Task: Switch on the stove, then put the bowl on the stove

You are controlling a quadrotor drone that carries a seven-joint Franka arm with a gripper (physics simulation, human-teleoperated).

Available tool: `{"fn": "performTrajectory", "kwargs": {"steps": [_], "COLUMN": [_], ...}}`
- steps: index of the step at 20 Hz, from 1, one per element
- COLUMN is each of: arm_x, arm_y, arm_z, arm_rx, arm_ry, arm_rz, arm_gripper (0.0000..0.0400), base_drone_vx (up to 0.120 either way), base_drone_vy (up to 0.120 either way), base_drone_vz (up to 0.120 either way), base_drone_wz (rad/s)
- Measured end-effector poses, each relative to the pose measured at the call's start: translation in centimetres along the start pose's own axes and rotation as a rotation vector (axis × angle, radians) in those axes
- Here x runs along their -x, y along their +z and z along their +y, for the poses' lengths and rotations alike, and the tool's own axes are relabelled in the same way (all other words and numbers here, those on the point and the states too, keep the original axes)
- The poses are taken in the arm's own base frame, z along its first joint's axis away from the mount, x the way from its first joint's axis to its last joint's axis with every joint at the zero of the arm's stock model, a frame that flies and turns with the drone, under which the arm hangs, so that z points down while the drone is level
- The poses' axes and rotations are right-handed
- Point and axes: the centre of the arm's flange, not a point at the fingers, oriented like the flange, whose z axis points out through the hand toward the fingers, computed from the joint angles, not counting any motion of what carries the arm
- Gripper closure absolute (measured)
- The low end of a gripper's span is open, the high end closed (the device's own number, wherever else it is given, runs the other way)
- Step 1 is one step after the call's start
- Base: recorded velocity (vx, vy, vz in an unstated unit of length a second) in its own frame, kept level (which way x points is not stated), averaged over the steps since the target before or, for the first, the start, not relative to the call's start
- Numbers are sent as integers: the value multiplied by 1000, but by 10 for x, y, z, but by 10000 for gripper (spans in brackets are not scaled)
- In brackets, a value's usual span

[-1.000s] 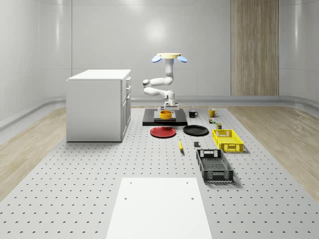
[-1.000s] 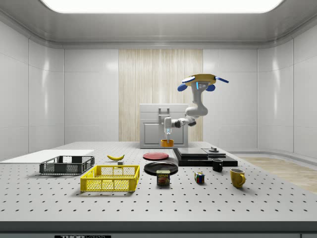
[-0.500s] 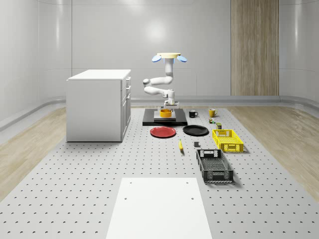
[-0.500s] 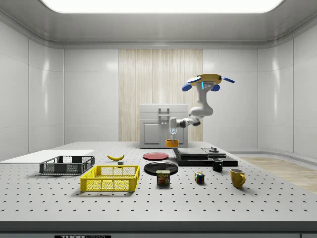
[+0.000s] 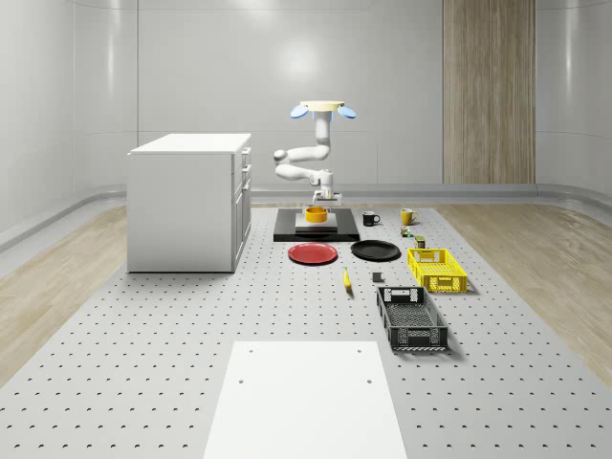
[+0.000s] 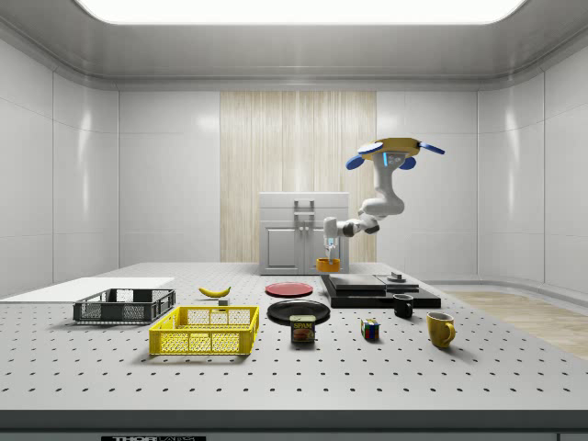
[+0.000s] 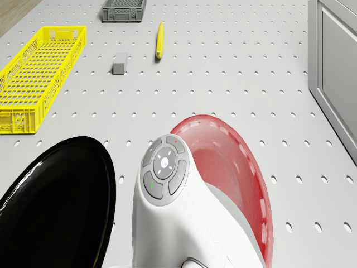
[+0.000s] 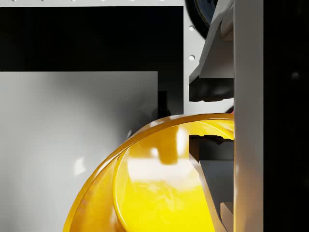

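**Yellow bowl held just above the stove**

The bowl [image 5: 316,214], glossy orange-yellow and upright, hangs over the stove [image 5: 316,229], a flat black slab with a grey plate. One finger [image 8: 212,89] sits outside its rim and one inside, pinching the wall. In the side view the bowl [image 6: 328,265] hangs over the stove's [image 6: 372,286] left end.

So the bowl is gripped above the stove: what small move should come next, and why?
Probably carry it a little further over the stove first. The gripper pinches the bowl rim while the drone hovers above the stove; in the side view the bowl hangs only over the stove's left end.
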Motion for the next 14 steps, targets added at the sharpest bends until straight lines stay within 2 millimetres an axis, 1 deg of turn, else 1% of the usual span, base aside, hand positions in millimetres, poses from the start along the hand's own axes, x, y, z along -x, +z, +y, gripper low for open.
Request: {"fn": "performTrajectory", "kwargs": {"steps": [1,3,4,14], "arm_x": [0,0,0,0], "arm_y": [0,0,0,0], "arm_z": [0,0,0,0], "arm_rx": [0,0,0,0], "arm_ry": [0,0,0,0], "arm_rz": [0,0,0,0], "arm_gripper": [300,300,300,300], "base_drone_vx": [-120,-120,-120,-120], "base_drone_vy": [0,0,0,0], "base_drone_vz": [-40,-120,-40,0], "base_drone_wz": [0,0,0,0]}}
